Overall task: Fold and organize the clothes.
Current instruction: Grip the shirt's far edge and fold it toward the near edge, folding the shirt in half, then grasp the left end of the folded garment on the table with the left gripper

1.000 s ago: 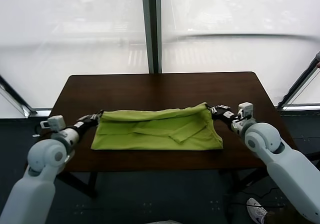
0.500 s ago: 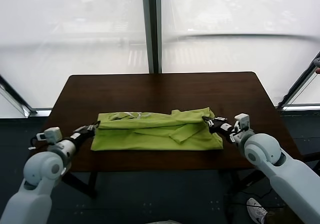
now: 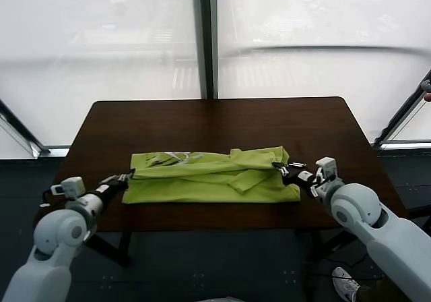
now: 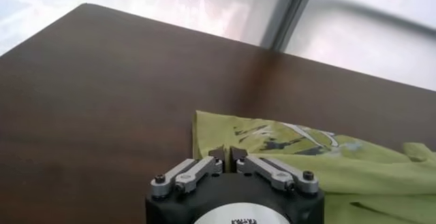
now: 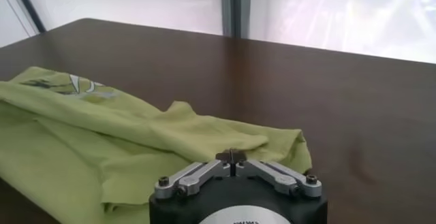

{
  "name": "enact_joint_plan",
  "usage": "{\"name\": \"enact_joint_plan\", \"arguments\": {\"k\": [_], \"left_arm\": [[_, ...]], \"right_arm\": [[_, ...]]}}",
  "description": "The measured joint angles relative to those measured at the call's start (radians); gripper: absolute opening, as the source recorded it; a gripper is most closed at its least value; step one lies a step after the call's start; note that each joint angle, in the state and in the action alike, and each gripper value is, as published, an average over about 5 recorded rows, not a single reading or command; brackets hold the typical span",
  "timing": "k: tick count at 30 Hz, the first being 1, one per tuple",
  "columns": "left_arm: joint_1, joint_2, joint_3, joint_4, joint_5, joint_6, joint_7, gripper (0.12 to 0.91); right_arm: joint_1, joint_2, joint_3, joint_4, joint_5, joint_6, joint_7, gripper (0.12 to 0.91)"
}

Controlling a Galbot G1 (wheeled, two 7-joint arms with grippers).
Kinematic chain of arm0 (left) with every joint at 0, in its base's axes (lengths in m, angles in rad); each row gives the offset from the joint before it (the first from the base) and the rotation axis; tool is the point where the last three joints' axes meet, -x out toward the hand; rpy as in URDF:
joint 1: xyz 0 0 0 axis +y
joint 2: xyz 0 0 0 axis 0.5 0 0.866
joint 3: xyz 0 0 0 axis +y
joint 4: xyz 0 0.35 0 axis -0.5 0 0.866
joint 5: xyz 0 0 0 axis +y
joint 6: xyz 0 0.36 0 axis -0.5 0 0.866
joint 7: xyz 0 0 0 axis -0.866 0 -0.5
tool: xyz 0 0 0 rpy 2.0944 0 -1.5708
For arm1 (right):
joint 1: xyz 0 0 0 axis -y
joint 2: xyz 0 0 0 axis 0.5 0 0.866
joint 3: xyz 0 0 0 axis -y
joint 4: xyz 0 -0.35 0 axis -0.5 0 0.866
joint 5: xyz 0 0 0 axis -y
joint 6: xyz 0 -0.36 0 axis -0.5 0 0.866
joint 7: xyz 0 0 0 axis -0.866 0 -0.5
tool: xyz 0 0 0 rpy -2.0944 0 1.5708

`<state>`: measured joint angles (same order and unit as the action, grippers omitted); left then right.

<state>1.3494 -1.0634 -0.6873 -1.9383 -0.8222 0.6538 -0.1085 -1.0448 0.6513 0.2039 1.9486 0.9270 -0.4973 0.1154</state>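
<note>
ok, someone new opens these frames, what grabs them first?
The lime-green T-shirt, folded into a long band across the near half of the dark table, with its white print showing toward the robot's left end. Then the two arms: the left pincer at the shirt's left end and the right pincer at its right end, both low by the table.

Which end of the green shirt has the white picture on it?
The end by the left gripper. The shirt shows its white print there, on the top fold. The end by the right gripper is plain green, with a sleeve folded over it.
</note>
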Motion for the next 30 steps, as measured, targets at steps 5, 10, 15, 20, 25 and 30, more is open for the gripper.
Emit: {"name": "enact_joint_plan", "arguments": {"k": [5, 10, 15, 20, 25, 30], "left_arm": [[-0.080, -0.001, 0.032, 0.042, 0.007, -0.002, -0.009, 0.907], [-0.174, -0.011, 0.079, 0.114, 0.027, -0.010, -0.005, 0.907], [-0.210, -0.022, 0.103, 0.163, 0.040, -0.010, -0.003, 0.907], [-0.214, -0.031, 0.109, 0.182, 0.046, -0.008, -0.003, 0.907], [-0.214, -0.036, 0.110, 0.189, 0.045, -0.002, -0.003, 0.897], [-0.215, -0.037, 0.110, 0.190, 0.044, 0.000, -0.003, 0.756]], "right_arm": [[0.035, 0.074, 0.012, -0.072, -0.023, 0.000, 0.010, 0.907], [0.058, 0.176, 0.020, -0.168, -0.062, -0.001, 0.009, 0.907], [0.072, 0.240, 0.015, -0.230, -0.076, -0.001, 0.009, 0.907], [0.090, 0.278, 0.002, -0.266, -0.082, 0.000, 0.011, 0.883], [0.116, 0.300, -0.015, -0.293, -0.087, -0.003, 0.012, 0.742], [0.130, 0.305, -0.024, -0.302, -0.088, -0.004, 0.012, 0.440]]}}
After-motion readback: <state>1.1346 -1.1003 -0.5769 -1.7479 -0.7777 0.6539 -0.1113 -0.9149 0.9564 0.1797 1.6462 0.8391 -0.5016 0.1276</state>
